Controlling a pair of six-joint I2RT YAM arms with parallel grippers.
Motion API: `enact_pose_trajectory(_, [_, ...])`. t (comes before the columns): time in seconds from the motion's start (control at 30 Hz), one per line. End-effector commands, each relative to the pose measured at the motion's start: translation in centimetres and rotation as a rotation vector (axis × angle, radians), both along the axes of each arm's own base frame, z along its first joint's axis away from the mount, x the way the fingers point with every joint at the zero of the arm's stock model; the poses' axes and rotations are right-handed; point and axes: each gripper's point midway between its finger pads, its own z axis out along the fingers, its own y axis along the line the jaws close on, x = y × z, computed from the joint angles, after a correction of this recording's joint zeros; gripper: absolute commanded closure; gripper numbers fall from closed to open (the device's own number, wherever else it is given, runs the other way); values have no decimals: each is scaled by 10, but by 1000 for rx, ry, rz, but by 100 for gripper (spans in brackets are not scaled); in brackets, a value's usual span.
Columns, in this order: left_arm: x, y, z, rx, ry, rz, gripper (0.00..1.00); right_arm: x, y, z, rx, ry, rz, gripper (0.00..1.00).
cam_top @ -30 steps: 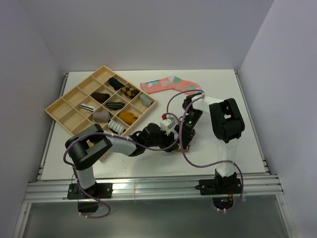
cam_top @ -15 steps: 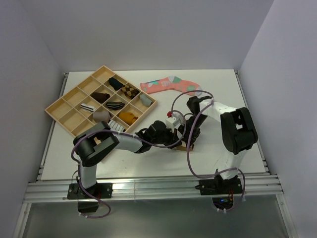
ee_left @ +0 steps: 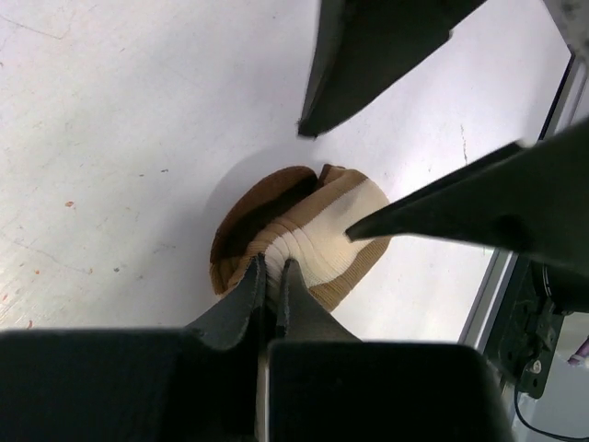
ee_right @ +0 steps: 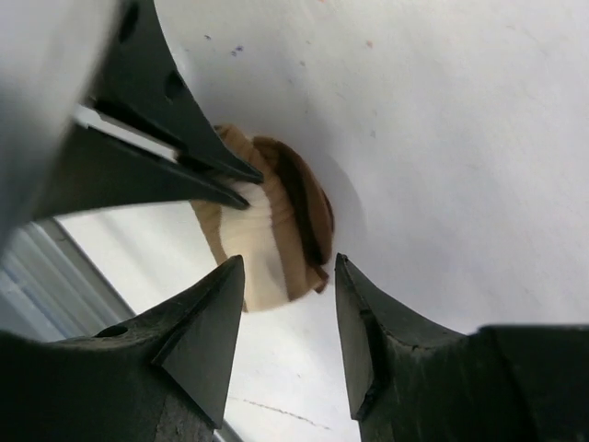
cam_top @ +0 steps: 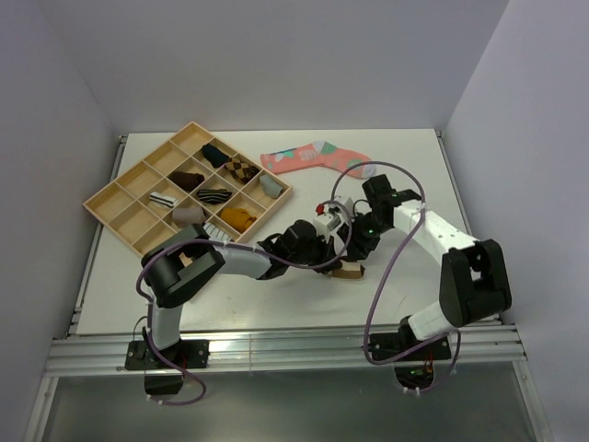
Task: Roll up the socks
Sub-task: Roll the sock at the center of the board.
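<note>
Left wrist view gives us the closest look at the brown knitted sock with tan and cream bands (ee_left: 290, 235). It sits bunched into a compact, rounded bundle on the white table top (ee_left: 110, 138), with a dark brown band curving over its far side and the cream band facing the camera. We see the left gripper (ee_left: 272, 269) with its two black fingers pressed together on a pinch of tan fabric at the bundle's near edge. The right gripper (ee_left: 324, 178) comes in from the far side. One of its fingers hangs above the cream band, and the other hangs over the table just beyond the bundle, clear of it.

From the right wrist we see those two fingers (ee_right: 207, 322) held apart, with the bundle lying just past their tips and in line with the gap.

From above, we find the bundle near the middle of the table, a little toward the near edge, where the two wrists meet over it. Farther back, well apart from it, lies a flat coral-pink sock with teal and grey patches (cam_top: 313, 157). At the back left, set at an angle, is a shallow wooden tray divided into a grid of compartments (cam_top: 118, 197), several of which hold rolled socks.
</note>
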Motion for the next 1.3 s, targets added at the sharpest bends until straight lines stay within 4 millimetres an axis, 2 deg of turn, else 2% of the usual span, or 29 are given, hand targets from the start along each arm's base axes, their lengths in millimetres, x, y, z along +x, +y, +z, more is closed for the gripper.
enact_pose_trajectory(0.0, [-27,34,-69,234,150,-1,100,12,-3,15,38,-139,-7,48])
enact_pose_trajectory(0.33, [-31,34,-75,238,251,-17,100,7,-25,28,85,-203,-10,46])
enact_pose_trajectory(0.63, [-35,37,-71,252,361,-71,100,-23,-35,16,61,-272,177,45])
enact_pose_trajectory(0.73, [-34,37,-69,249,396,-75,100,-22,-37,14,46,-334,213,43])
enact_pose_trajectory(1.07, [-30,27,-62,243,448,-86,100,-31,-36,7,40,-406,329,38])
enact_pose_trajectory(1.27, [-30,23,-64,236,469,-93,100,-42,-26,7,55,-424,380,35])
